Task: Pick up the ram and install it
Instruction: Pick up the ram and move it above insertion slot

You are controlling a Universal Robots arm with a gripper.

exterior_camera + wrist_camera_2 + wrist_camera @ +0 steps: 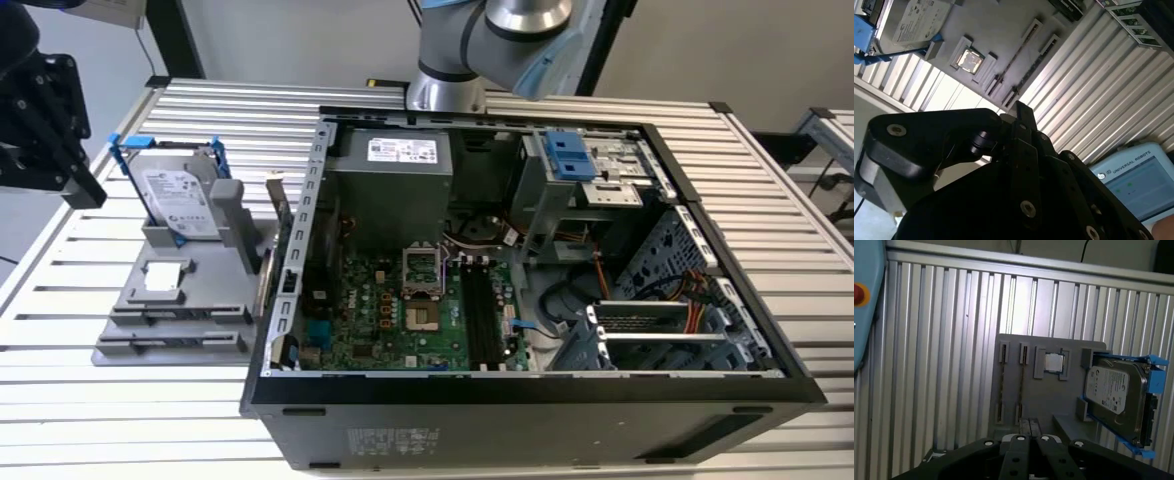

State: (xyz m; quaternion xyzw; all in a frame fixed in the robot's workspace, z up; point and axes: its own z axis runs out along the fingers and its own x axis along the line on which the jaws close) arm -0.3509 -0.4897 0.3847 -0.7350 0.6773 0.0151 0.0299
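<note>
Two thin dark ram sticks [1002, 385] [1021, 384] lie side by side in slots of the grey holder [1049, 400]. In the second wrist view the same sticks [1015, 59] [1035, 64] run across the holder. In the exterior view the holder [174, 300] sits at that view's left, beside the open computer case [534, 400]. The motherboard's long black slots [478, 310] lie inside the case. My gripper [83, 185] hangs high at the exterior view's far left, above and apart from the holder. Its fingers [1020, 441] are together, holding nothing.
On the holder stand a silver hard drive in a blue frame [180, 195], a square chip [1054, 362] and an upright brownish-edged card [276, 205]. The ribbed metal table [120, 400] carries everything. A light blue pendant with a red button [860, 292] lies beside the holder.
</note>
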